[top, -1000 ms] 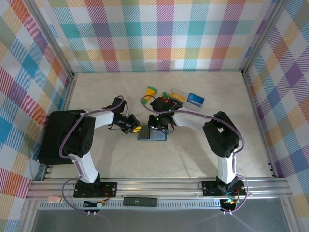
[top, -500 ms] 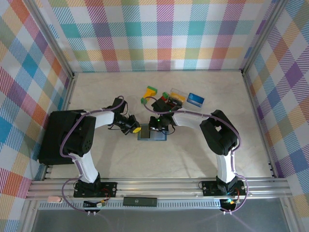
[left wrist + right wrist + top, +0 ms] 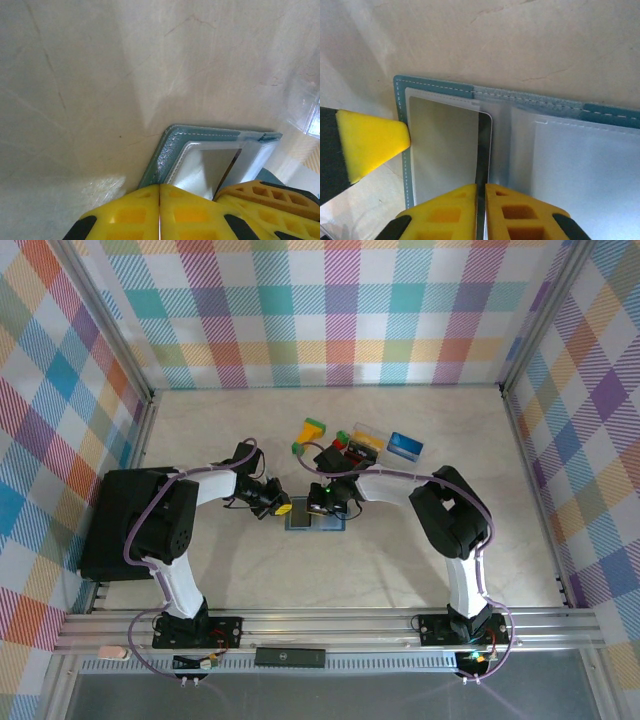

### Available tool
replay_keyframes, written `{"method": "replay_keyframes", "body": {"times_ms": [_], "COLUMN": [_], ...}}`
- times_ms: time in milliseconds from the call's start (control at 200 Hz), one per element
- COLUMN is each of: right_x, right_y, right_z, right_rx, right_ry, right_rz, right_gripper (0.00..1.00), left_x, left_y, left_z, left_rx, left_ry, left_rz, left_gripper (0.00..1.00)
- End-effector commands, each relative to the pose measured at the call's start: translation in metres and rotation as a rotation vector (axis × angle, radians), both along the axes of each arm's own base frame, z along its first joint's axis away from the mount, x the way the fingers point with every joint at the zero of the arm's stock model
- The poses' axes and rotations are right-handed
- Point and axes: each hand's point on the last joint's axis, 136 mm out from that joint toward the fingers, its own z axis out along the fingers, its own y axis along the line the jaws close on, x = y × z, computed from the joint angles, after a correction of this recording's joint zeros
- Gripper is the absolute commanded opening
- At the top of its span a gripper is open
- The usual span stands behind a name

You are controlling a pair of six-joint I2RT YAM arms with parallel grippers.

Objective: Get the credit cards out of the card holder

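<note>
**Top external.** Logged card holder (image 3: 315,523) lying open and flat on table (image 3: 400,550), near the middle. Found left end effector (image 3: 284,508) low at its left edge and right end effector (image 3: 322,502) low over its left half. Noted blue card (image 3: 405,446) and yellow-and-green block (image 3: 312,430) well apart from it, toward the back.

**Left wrist.** Recorded yellow fingers (image 3: 125,215) pressed together with no gap and nothing between them. Placed the holder's corner right at the tips, clear pockets showing inside the slate-blue cover.

**Right wrist.** Recorded fingers pinched nearly together on the dark right edge of pale grey card (image 3: 445,145), seated in the holder's left pocket. Noted left fingertip (image 3: 370,145) touching the holder's left border.
</note>
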Motion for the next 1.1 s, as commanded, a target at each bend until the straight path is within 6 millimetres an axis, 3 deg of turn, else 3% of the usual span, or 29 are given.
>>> {"method": "replay_keyframes", "body": {"times_ms": [0,335,665,1095], "right_x": [-0.001,-0.005,-0.004,-0.003], "right_y": [-0.007,-0.003,0.0,-0.012], "right_z": [-0.01,-0.015,-0.006,0.007], "right_rx": [-0.022,0.009,0.057,0.039], "right_ry": [0.033,0.053,0.026,-0.02], "right_rz": [-0.023,-0.016,-0.011,-0.041], "right_gripper": [0.13,0.14,0.08,0.03], "left_x": [-0.015,-0.016,-0.017,-0.014], "left_y": [0.007,0.007,0.008,0.013], "left_z": [-0.016,-0.016,-0.017,-0.009], "left_rx": [0.066,0.062,0.07,0.099], "left_ry": [0.06,0.063,0.066,0.05], "left_rz": [-0.013,-0.014,-0.013,-0.016], "left_gripper": [0.08,0.08,0.08,0.1]}}
